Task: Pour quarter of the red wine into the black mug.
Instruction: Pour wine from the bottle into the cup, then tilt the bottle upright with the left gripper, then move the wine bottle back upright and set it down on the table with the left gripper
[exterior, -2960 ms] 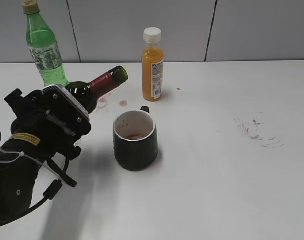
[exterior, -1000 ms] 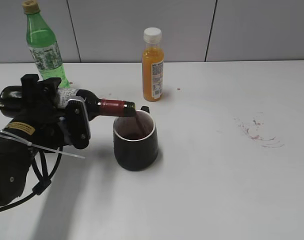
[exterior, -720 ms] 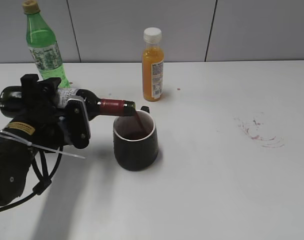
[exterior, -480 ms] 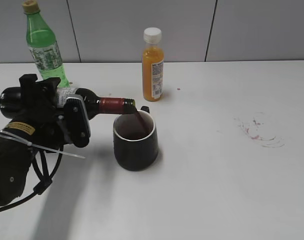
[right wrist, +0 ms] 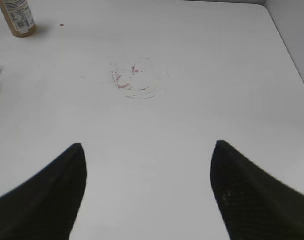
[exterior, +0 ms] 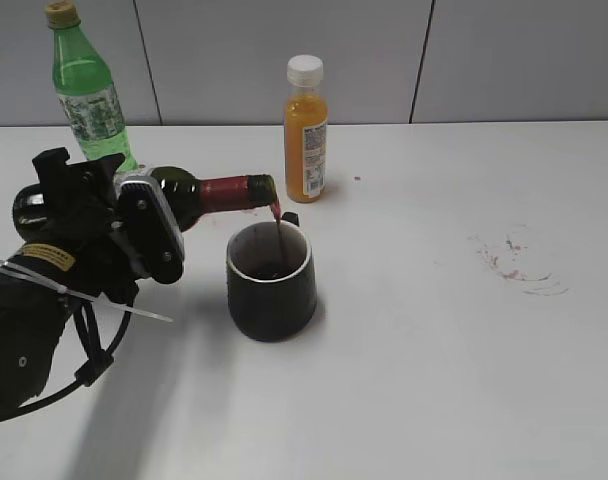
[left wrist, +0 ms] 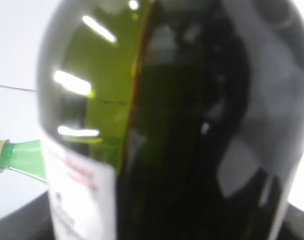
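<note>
My left gripper point(exterior: 134, 235) is shut on the red wine bottle point(exterior: 219, 191), held almost level with its red-foiled neck pointing right. A thin stream of red wine falls from its mouth into the black mug point(exterior: 272, 285), which stands upright just right of the gripper. The bottle's dark glass and white label point(left wrist: 77, 195) fill the left wrist view; the jaws show dark at the two bottom corners there. My right gripper point(right wrist: 148, 150) is open and empty above the bare white table; it is outside the exterior view.
A green plastic bottle point(exterior: 86, 95) stands at the back left. An orange juice bottle point(exterior: 306, 132) with a white cap stands behind the mug; its base shows in the right wrist view point(right wrist: 18, 20). Wine stains point(exterior: 519, 262) mark the white table on the right.
The bottle went from neck-up to level and poured into the mug. In the last half second its mouth has risen a little and the stream has thinned.
</note>
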You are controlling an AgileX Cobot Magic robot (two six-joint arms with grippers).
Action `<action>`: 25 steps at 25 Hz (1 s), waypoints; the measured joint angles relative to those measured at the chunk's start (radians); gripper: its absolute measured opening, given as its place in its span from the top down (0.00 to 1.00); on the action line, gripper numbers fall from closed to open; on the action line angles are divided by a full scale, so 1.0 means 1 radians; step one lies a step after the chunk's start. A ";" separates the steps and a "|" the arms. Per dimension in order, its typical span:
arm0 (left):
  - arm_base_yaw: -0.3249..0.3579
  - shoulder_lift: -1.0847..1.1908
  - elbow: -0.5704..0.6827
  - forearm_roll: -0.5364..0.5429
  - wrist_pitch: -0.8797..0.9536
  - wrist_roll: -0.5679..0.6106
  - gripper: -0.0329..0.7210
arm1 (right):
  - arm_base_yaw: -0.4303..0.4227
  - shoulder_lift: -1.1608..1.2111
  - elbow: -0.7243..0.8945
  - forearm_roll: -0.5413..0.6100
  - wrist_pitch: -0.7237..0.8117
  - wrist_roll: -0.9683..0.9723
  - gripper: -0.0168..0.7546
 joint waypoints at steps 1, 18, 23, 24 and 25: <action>0.000 0.000 0.000 0.012 0.000 -0.030 0.23 | 0.000 0.000 0.000 0.000 0.000 0.000 0.22; 0.004 0.000 0.000 0.164 0.001 -0.700 0.23 | 0.000 0.000 0.000 0.000 0.000 0.000 0.22; 0.069 0.000 0.000 0.238 0.001 -1.043 0.23 | 0.000 0.000 0.000 0.000 0.000 0.000 0.22; 0.092 0.000 -0.001 0.269 0.001 -1.109 0.23 | 0.000 0.000 0.000 0.000 0.000 0.000 0.22; 0.117 0.000 -0.003 0.304 0.001 -1.183 0.23 | 0.000 0.000 0.000 0.000 0.000 0.000 0.22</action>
